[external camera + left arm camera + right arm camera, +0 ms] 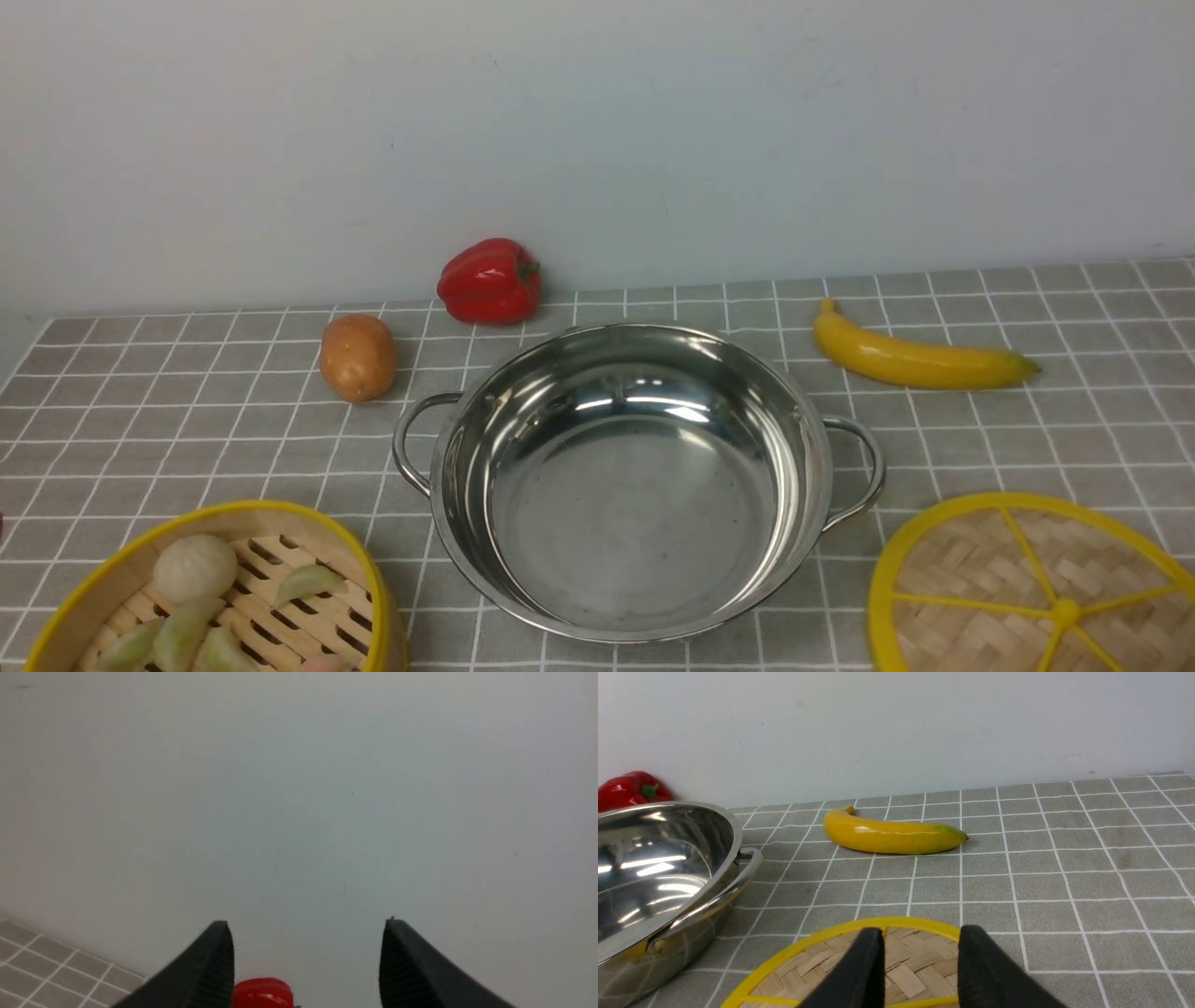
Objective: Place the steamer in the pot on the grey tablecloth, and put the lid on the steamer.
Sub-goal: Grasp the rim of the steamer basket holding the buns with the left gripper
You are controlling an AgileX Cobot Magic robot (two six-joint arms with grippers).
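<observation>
The steamer (252, 511), a bamboo basket with a yellow rim, sits at the front left of the grey tablecloth (168, 439) with pale dumplings and a bun inside. The shiny steel pot (635, 504) stands empty in the middle. The flat woven lid (1027, 588) lies at the front right. Neither gripper shows in the front view. In the left wrist view my left gripper (306, 924) faces the wall, open and empty. In the right wrist view my right gripper (920, 932) is open over the near part of the lid (822, 970), with nothing between its fingers; the pot (658, 868) is beside it.
A red bell pepper (490, 280) and a potato (358, 357) lie behind the pot to the left, near the wall. A banana (920, 359) lies behind it to the right. The pepper's top (262, 993) peeks between the left fingers.
</observation>
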